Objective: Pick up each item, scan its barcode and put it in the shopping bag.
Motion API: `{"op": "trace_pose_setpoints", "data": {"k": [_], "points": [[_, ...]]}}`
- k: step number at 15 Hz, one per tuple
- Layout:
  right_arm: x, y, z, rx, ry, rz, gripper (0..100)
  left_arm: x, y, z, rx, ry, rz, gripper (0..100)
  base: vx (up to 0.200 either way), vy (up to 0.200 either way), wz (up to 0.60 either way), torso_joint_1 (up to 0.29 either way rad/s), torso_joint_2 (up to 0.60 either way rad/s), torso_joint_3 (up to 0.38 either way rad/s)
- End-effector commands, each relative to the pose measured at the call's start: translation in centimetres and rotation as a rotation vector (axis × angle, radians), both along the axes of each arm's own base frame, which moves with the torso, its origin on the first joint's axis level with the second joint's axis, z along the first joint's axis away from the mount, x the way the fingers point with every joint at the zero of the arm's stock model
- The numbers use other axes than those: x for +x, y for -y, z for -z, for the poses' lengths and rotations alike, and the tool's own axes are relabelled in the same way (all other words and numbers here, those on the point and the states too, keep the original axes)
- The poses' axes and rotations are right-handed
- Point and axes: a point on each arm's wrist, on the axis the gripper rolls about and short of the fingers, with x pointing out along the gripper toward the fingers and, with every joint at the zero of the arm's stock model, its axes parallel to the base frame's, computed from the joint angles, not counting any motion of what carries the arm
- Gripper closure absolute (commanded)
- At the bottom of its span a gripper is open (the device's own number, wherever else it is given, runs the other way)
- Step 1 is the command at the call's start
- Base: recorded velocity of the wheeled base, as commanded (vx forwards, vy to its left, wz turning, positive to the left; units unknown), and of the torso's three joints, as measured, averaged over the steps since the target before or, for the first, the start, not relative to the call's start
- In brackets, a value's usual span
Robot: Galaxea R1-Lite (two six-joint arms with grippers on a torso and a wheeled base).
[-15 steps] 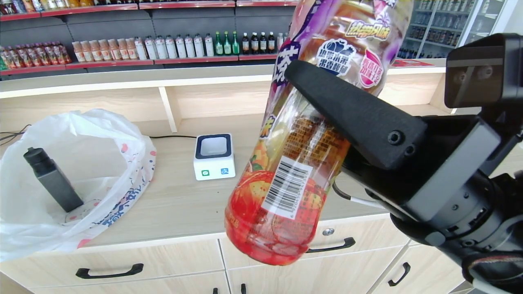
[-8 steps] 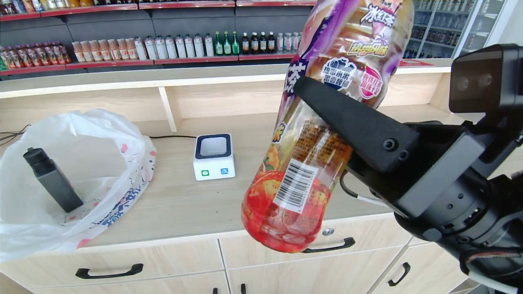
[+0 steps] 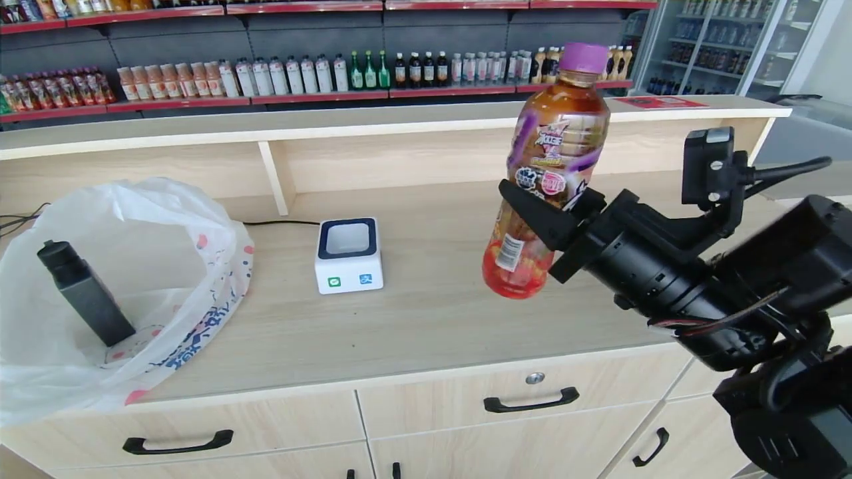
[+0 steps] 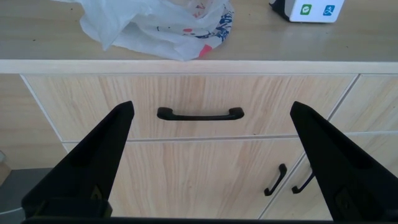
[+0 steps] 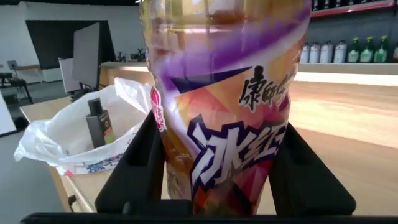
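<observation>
Right gripper [image 3: 549,203]: clamped on the tea bottle [image 3: 562,140] at mid-height, bottle nearly upright.
Shopping bag [image 3: 200,266]: well to the gripper's left, mouth open.
Scanner [image 3: 348,256]: between bag and gripper, window facing up.
Barcode [image 3: 511,251]: below the fingers; best tipped down over the scanner's window.

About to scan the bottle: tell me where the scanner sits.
Head view: the scanner stands on the counter left of centre, with the bag to its left and the bottle, held in the right gripper, to its right.
</observation>
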Motion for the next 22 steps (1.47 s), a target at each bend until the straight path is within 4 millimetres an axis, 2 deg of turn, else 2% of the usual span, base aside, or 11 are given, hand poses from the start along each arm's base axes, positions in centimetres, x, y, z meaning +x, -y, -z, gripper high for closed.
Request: {"op": "trace_pose_setpoints", "data": {"k": [1,3,6,9,11,22], "points": [[2.8,5.6,0.0,-0.083,0.077,0.267,100,0.0,0.0,0.0,0.0,-0.001,0.001,0,0.0,0.0,0.0,0.0,0.0,0.0],[2.0,7.4,-0.9,-0.084,0.108,0.332,100,0.0,0.0,0.0,-0.001,-0.001,0.001,0,0.0,0.0,0.0,0.0,0.0,0.0],[2.1,9.2,-0.7,-0.031,0.052,0.468,100,0.0,0.0,0.0,-0.003,-0.001,0.001,0,0.0,0.0,0.0,0.0,0.0,0.0],[2.2,9.2,-0.7,-0.021,0.046,0.462,100,0.0,0.0,0.0,-0.003,0.002,-0.001,0,0.0,0.0,0.0,0.0,0.0,0.0],[2.3,10.2,-1.1,-0.007,0.053,0.494,100,0.0,0.0,0.0,-0.001,0.002,-0.001,0,0.0,0.2,0.0,0.005,0.0,0.005],[1.1,9.9,-1.5,0.0,0.063,0.47,100,0.0,0.0,0.0,-0.003,0.002,-0.001,0,0.0,0.2,0.0,0.003,0.0,0.002]]}}
